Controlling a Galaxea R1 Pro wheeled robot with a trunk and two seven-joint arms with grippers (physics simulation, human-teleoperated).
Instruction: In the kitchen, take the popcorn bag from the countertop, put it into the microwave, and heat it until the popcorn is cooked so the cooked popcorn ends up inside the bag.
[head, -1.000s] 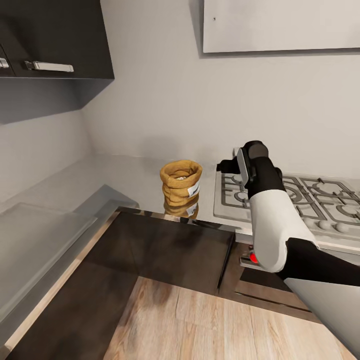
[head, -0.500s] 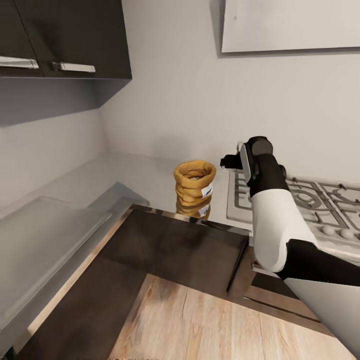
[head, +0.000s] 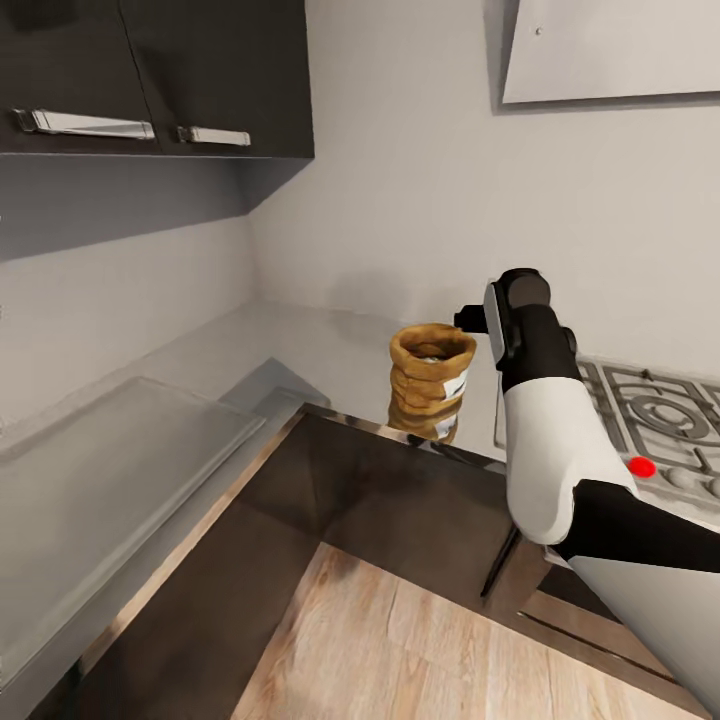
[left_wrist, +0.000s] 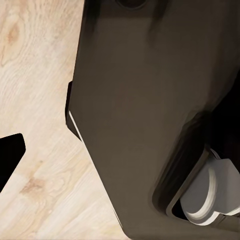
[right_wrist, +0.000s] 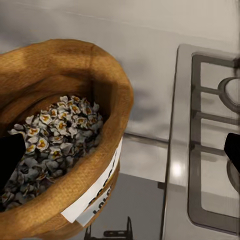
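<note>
Your popcorn bag (head: 431, 381) stands upright on the grey countertop (head: 300, 345) near its front edge, just beside the gas hob (head: 650, 420), with pale popcorn (right_wrist: 52, 132) heaped in its open mouth. Your right gripper (right_wrist: 122, 155) hangs above it, fingers spread wide and touching nothing. Whether your left gripper is spread or closed you cannot tell.

The popcorn bag (head: 432, 382) stands on the countertop (head: 300, 345) beside the right arm (head: 540, 420).

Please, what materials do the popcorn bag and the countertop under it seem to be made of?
The popcorn bag looks like coarse brown burlap: matte, woven, with a rolled rim and a white paper label. The countertop looks like grey polished metal or similar; its glossy surface reflects light.
</note>
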